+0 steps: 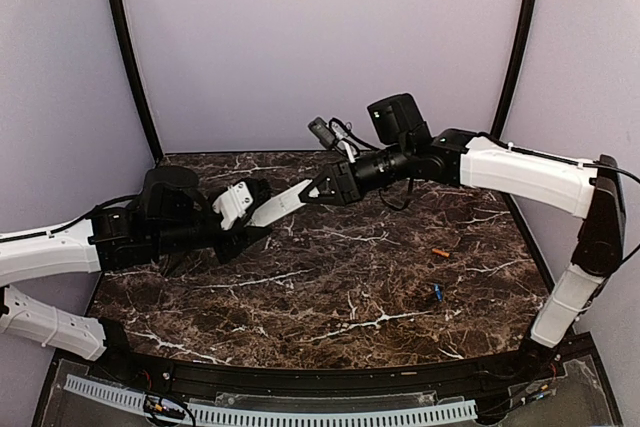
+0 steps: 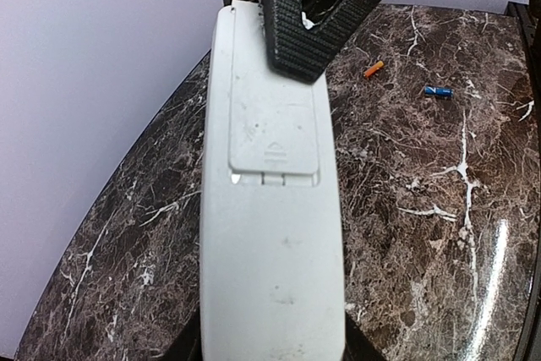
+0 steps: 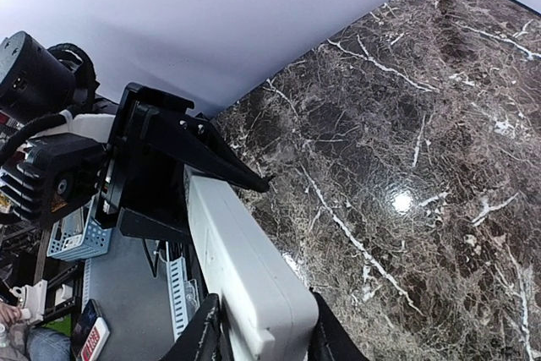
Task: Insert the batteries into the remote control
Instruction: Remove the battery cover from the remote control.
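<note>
The remote control (image 1: 285, 202) is a slim white bar held in the air over the back left of the table, between both grippers. My left gripper (image 1: 255, 215) is shut on its near end. My right gripper (image 1: 318, 190) is closed around its far end, a black finger (image 3: 199, 336) pressed on each side. In the left wrist view the remote control (image 2: 270, 234) shows its back, with the battery cover (image 2: 275, 145) slid slightly open. The orange battery (image 1: 440, 251) and the blue battery (image 1: 437, 292) lie on the marble at the right, apart from each other and from both arms.
The dark marble table (image 1: 330, 297) ends in a curved black rim at the front, with a white slotted cable duct (image 1: 300, 413) below it. Black frame posts (image 1: 130, 57) and lilac backdrop walls close in the back and sides.
</note>
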